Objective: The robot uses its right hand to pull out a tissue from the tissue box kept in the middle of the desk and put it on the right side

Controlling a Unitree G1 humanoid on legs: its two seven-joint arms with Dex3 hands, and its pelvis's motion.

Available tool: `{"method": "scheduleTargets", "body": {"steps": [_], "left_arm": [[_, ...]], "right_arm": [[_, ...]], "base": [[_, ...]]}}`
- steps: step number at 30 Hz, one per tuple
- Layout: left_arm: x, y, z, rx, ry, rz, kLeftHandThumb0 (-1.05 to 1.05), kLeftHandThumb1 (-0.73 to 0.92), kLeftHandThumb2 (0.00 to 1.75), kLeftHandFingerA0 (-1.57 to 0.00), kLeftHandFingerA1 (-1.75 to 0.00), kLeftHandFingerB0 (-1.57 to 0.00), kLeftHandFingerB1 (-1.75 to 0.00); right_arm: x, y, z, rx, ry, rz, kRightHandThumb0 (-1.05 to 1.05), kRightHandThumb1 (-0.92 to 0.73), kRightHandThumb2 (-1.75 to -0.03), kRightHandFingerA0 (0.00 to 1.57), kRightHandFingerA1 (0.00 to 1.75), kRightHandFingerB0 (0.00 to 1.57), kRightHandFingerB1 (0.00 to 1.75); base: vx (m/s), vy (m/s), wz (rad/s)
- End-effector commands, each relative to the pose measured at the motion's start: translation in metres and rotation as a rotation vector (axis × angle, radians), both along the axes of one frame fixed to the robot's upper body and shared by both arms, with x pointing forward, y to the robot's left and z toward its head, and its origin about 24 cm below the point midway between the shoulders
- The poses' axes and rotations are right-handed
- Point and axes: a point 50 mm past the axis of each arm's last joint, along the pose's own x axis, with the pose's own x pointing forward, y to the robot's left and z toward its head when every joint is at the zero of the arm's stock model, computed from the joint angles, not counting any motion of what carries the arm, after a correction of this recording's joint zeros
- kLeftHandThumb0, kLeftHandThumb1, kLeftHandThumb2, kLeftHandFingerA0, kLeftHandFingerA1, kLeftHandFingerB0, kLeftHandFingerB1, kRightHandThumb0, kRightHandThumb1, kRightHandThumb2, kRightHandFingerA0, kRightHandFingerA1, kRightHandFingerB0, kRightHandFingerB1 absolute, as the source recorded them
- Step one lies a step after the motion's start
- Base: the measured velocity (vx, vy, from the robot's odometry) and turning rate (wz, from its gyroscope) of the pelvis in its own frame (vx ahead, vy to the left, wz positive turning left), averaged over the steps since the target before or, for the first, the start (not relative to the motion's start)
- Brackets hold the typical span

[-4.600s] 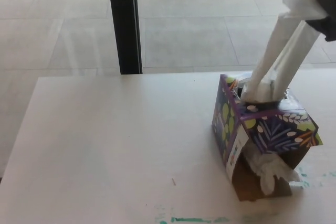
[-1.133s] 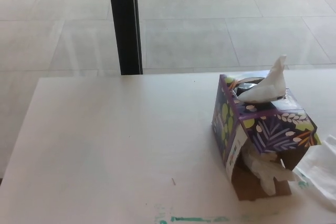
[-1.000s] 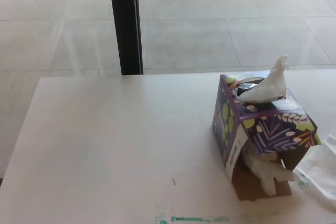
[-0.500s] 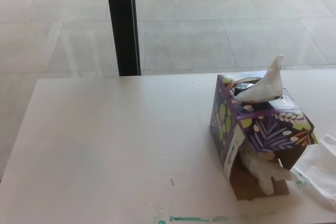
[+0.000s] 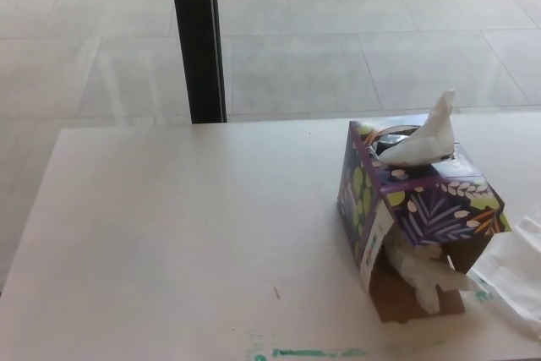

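Note:
A purple tissue box (image 5: 414,209) with a leaf pattern stands on the white desk (image 5: 186,234), right of the middle. One white tissue (image 5: 427,137) sticks up from its top opening. The box's near side is torn open, and crumpled white tissue (image 5: 423,270) spills out there. A loose white tissue (image 5: 513,272) lies flat on the desk to the right of the box, partly cut off by the picture's right edge. Neither of my hands shows in the head view.
A black vertical post (image 5: 196,35) stands behind the desk's far edge, with a tiled floor (image 5: 338,40) beyond. Green marks (image 5: 308,351) run along the desk's near edge. A small dark speck (image 5: 276,292) lies on the desk.
My right hand, which held a long stretched tissue above the box 4.6 s ago, has left the view. A loose tissue now lies right of the box. The camera has shifted slightly.

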Motion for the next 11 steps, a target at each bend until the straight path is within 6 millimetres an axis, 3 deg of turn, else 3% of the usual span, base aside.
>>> {"method": "scheduleTargets", "body": {"steps": [1,2,5,11], "left_arm": [[-0.0069,0.0048,0.0001,0.028,0.039,0.121,-0.56,0.84,0.64,-0.57,-0.63,-0.56,-0.48],[-0.0067,0.0047,0.0001,0.025,0.033,0.125,-0.57,0.84,0.64,-0.57,-0.63,-0.56,-0.49],[-0.0046,0.0056,0.0014,0.030,0.023,0.119,-0.58,0.84,0.64,-0.58,-0.64,-0.55,-0.49],[-0.0049,0.0051,0.0012,0.022,0.015,0.114,-0.59,0.84,0.65,-0.57,-0.65,-0.53,-0.49]], "right_arm": [[-0.0164,0.0330,-0.0556,0.479,-0.286,-0.307,-0.77,-0.72,-0.71,1.04,0.89,0.68,0.78],[-0.0149,0.0347,-0.0573,0.488,-0.287,-0.319,-0.76,-0.71,-0.70,1.10,0.88,0.63,0.76],[-0.0130,0.0401,-0.0619,0.488,-0.251,-0.308,-0.77,-0.72,-0.67,1.02,0.88,0.63,0.75],[-0.0158,0.0407,-0.0644,0.526,-0.279,-0.356,-0.77,-0.70,-0.67,1.05,0.90,0.65,0.76]], "base": [[0.00,0.000,0.00],[0.00,0.000,0.00],[0.00,0.000,0.00],[0.00,0.000,0.00]]}}
